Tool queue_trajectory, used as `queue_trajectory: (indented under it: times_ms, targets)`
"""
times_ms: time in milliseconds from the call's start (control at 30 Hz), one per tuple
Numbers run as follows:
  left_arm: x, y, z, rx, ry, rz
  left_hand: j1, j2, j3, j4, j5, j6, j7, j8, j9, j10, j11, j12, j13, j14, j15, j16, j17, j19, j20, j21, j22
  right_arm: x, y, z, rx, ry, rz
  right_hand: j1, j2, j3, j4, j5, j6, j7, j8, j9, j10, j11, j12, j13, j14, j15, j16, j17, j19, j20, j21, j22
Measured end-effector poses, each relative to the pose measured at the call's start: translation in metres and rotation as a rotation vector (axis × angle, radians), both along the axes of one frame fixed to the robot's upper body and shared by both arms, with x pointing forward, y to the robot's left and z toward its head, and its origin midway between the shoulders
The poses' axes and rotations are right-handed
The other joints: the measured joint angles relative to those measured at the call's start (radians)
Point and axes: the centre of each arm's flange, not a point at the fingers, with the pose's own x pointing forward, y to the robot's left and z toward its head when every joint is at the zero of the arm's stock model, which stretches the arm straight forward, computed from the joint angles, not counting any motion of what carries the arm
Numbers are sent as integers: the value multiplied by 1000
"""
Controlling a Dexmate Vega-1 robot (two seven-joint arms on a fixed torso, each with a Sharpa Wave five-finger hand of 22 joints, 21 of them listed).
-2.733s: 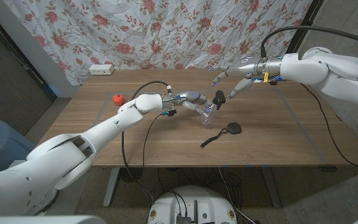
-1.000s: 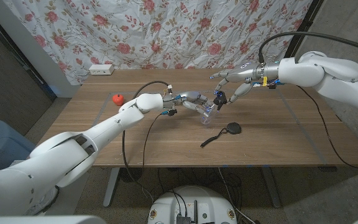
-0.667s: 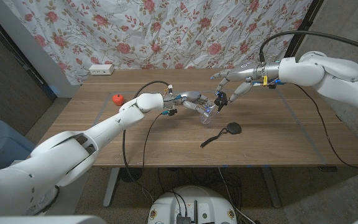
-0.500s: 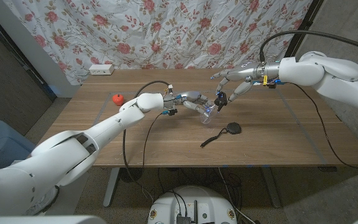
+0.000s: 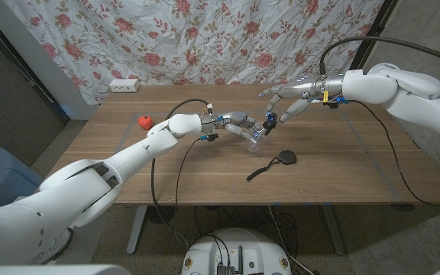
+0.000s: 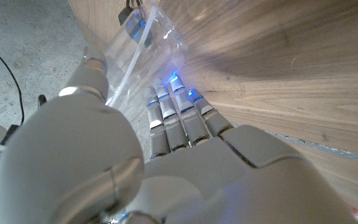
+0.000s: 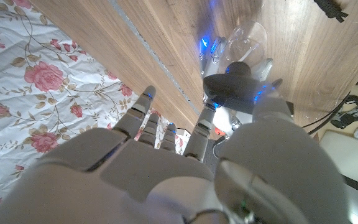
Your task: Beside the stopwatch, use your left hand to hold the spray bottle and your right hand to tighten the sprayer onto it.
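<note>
Two hands are meeting beside the stopwatch [image 5: 286, 158]: our left hand [image 5: 237, 124] is gripping the tilted spray bottle [image 5: 256, 137]. In the right wrist view, our right hand's fingers [image 7: 263, 71] are closing on the sprayer [image 7: 231, 87] atop its neck.

Clear glossy plastic spray bottle [image 5: 255, 135], matt wood-grain table [image 5: 342, 160]

We saw a clear plastic spray bottle [image 5: 255, 137] topped by a black sprayer head [image 5: 270, 121], a black round stopwatch [image 5: 285, 158] on brown wood-grain table [image 5: 342, 164], and a small red ball [image 5: 144, 120]. Behind hung a white curtain patterned with pink roses [image 5: 205, 38]. Both arms were glossy white.
</note>
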Motion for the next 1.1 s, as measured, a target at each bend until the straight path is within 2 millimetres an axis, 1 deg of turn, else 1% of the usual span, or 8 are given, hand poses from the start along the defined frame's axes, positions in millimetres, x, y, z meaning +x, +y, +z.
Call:
queue_trajectory:
  times_ms: [333,600,767,833,867,1000,1033,1100]
  targets:
    - [0,0,0,2,-1,1,0,0,0,0,4,2,-2,0,0,0,0,-3,0,0,0,0,0,0,0,0,0,3,-1,-1,33,18,4,-77,4,-25,30,-22,56,4,10,-8,50,0,8,0,22,-11,5,0,22,-3,0,0]
    - [0,0,1,2,-1,3,0,0,0,0,4,2,-2,0,0,0,0,-4,1,0,0,0,0,0,0,0,0,5,-3,-1,87,25,1,-105,16,-34,48,-34,92,26,10,-18,93,-1,9,0,43,-18,16,5,45,-9,0,0]
    - [-1,0,1,2,-2,2,0,0,0,0,4,1,-2,0,0,0,0,-6,7,0,0,0,0,0,0,0,0,6,-5,3,120,16,-5,-117,28,-38,52,-43,132,40,22,-22,131,-3,15,0,66,-27,27,5,70,-13,0,0]
    - [0,0,1,1,2,8,0,0,0,0,4,1,-2,0,0,0,0,-3,7,0,0,0,0,0,0,0,0,5,-2,-9,139,27,3,-133,30,-41,55,-49,142,51,22,-22,147,-3,15,0,81,-34,31,5,84,-19,0,2]
    - [0,0,1,1,2,8,0,0,0,0,4,1,-2,0,0,0,0,-2,7,0,0,0,0,0,0,0,0,5,-2,-8,148,22,1,-136,34,-44,58,-49,157,48,22,-22,155,-6,15,0,85,-39,32,5,93,-21,0,3]
    - [0,0,1,0,3,9,0,0,0,0,4,1,-2,0,0,0,0,-2,7,0,0,0,0,0,0,0,0,6,-3,-8,179,9,-2,-139,37,-44,58,-56,178,69,35,-24,180,-10,21,-1,105,-46,39,5,112,-25,0,3]
    - [1,0,0,0,4,11,0,0,0,0,4,1,-2,0,0,0,0,-2,7,0,0,0,0,0,0,0,0,4,-1,-15,185,12,2,-142,40,-44,58,-60,192,70,39,-24,186,-7,21,-3,108,-50,39,5,111,-25,0,3]
    - [1,0,1,-1,4,11,0,0,0,0,4,1,-2,0,0,0,0,-2,7,0,0,0,0,0,0,0,0,5,-2,-13,200,-1,-4,-142,40,-44,58,-64,205,66,39,-26,196,-11,25,-5,118,-61,39,5,120,-26,0,3]
